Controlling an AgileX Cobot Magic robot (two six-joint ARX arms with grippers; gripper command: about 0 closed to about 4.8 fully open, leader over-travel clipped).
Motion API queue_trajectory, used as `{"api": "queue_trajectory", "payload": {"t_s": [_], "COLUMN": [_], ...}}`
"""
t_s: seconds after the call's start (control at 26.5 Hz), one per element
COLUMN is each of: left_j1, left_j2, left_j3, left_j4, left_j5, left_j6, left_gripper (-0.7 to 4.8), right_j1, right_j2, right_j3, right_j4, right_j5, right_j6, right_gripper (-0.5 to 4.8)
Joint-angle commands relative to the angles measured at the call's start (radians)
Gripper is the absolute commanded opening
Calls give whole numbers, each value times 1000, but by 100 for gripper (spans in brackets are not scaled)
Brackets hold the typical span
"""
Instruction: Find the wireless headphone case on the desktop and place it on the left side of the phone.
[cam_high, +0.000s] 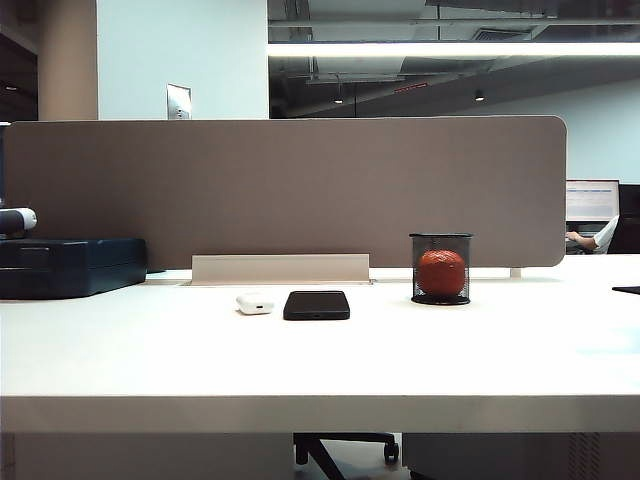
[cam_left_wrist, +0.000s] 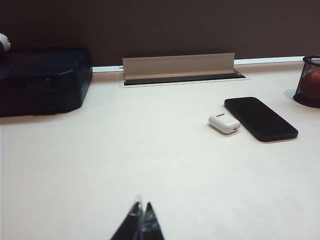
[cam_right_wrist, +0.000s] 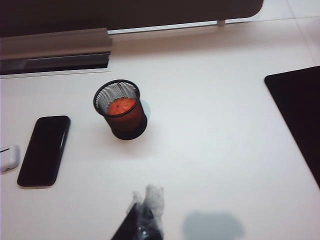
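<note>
From the exterior view I find the wireless headphone case (cam_high: 254, 303) lying on the desk (cam_high: 320, 360) just beside the phone (cam_high: 316, 305), on its left, with a narrow gap between them; neither arm shows in that view. Judged from this layout, the placement looks already satisfied, so any coming move is either a retreat or a small correction. The relation that matters: in the left wrist view the case (cam_left_wrist: 224, 123) lies ahead of the left gripper (cam_left_wrist: 141, 220) and off to the side toward the phone (cam_left_wrist: 260, 118), well apart from the jaws. Those jaws appear pressed together with nothing between them. In the right wrist view the right gripper (cam_right_wrist: 144, 215) hangs above bare desk, its jaws closed and empty, wrapped in something translucent. From there the phone (cam_right_wrist: 44, 150) sits between the jaws and the case (cam_right_wrist: 9, 158), which is cut by the frame edge. I judge the left arm the better placed for any re-grasp: its line to the case is open, while the right arm would have to reach over the phone. The case's long axis runs roughly across the phone's long side in the left wrist view; the phone's long axis points away toward the partition (cam_high: 290, 190). A mesh cup (cam_high: 441, 268) holding an orange ball (cam_high: 441, 272) stands well to the phone's right, clear of the approach.
</note>
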Motion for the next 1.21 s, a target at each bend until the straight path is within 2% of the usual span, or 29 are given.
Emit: {"api": "queue_trajectory", "payload": {"t_s": [0.04,0.34,0.42,0.72,0.83,1.21], "left_j1": [2,2,2,2,2,2], "left_j2": [1,1,1,1,1,1], "left_j3": [2,2,2,2,2,2], "left_j4": [6,6,6,6,6,6], "left_j5": [0,0,0,0,0,0], "left_j6": [-3,-3,-3,-3,-3,-3], "left_gripper": [-5,-5,-5,-5,-5,-5], "right_j1": [2,2,4,14,14,14], "right_j2": [-62,-253,-318,-538,-659,-827], "right_j3": [-77,-312,-391,-676,-834,-1089], "right_j4": [84,242,278,457,563,750], "right_j5": [-18,-20,-48,-55,-55,-54], "right_j6": [-3,-3,-3,-3,-3,-2], "right_gripper": [-9,-8,-9,-9,-8,-9]}}
